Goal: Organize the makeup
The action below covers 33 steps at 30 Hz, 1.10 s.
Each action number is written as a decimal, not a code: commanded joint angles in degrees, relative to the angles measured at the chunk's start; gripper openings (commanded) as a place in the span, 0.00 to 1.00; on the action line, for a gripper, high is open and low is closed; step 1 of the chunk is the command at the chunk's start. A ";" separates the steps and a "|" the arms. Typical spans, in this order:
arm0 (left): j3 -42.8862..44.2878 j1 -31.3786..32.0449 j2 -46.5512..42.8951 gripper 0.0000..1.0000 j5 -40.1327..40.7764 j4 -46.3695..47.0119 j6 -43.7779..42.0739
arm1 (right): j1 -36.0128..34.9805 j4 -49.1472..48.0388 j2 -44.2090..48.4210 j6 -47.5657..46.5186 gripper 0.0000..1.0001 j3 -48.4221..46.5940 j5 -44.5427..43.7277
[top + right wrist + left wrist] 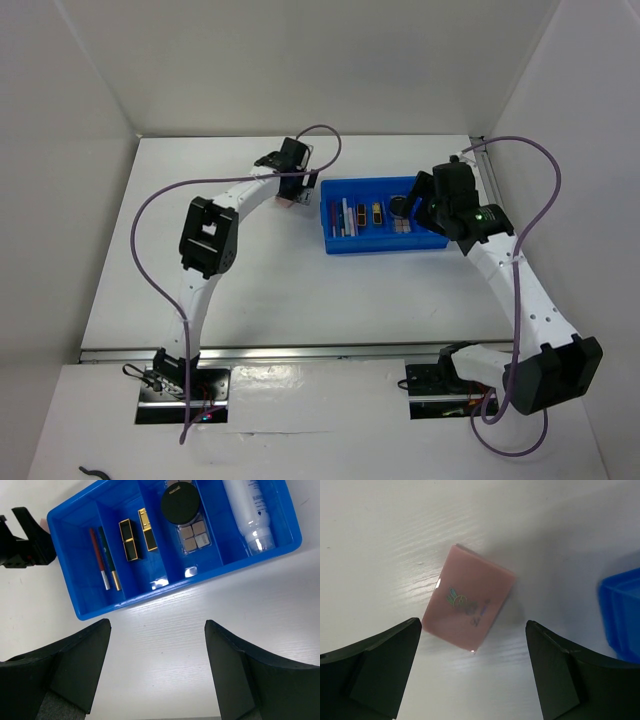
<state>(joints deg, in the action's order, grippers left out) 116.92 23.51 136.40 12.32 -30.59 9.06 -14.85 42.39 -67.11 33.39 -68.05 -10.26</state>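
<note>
A pink square pad lies flat on the white table just left of the blue tray; it also shows in the top view. My left gripper is open and empty, hovering above the pad's near edge, and shows in the top view. My right gripper is open and empty over bare table beside the tray. Inside the tray lie thin pencils, two black-and-gold sticks, a round black compact, a brownish-pink palette and a white tube.
The tray's corner is close to the right of my left gripper. White walls enclose the table on three sides. Purple cables loop above both arms. The left gripper shows at the tray's far end in the right wrist view.
</note>
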 commanded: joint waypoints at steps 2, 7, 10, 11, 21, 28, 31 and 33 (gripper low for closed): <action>3.66 -2.06 4.13 1.00 -3.08 0.10 -2.12 | -0.35 -2.23 -0.65 -0.52 0.83 -2.35 -0.55; 7.07 -3.20 7.12 1.00 -5.19 -0.95 -2.12 | -0.35 -2.23 -0.65 -1.04 0.83 -2.88 -1.08; 8.32 -4.52 8.27 0.91 -5.90 -1.58 -2.12 | -0.35 -2.23 -0.65 -1.04 0.83 -2.88 -1.08; 7.80 -4.52 8.27 0.89 -6.68 -1.58 -2.12 | -0.35 -2.23 -0.65 -1.04 0.83 -2.88 -1.08; 4.20 -4.52 2.57 0.37 -7.84 -4.74 0.43 | -0.35 -2.23 -0.04 -0.52 0.83 -2.88 -1.08; 1.30 -4.52 -11.66 0.29 -10.10 -7.38 1.58 | -0.35 -1.18 1.63 -0.52 0.83 -2.88 -1.08; -1.78 -4.52 -18.96 0.25 -20.55 -5.28 3.77 | -0.35 -0.56 2.25 -0.52 0.83 -2.88 -1.78; -2.92 -3.21 -21.25 0.21 -26.98 -3.61 6.39 | -0.35 0.06 3.30 -0.52 0.83 -2.35 -2.48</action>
<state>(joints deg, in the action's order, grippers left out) 114.26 19.07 123.15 -3.64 -37.63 11.55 -14.85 42.37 -66.83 33.17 -68.34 -10.90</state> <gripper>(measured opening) 0.662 0.833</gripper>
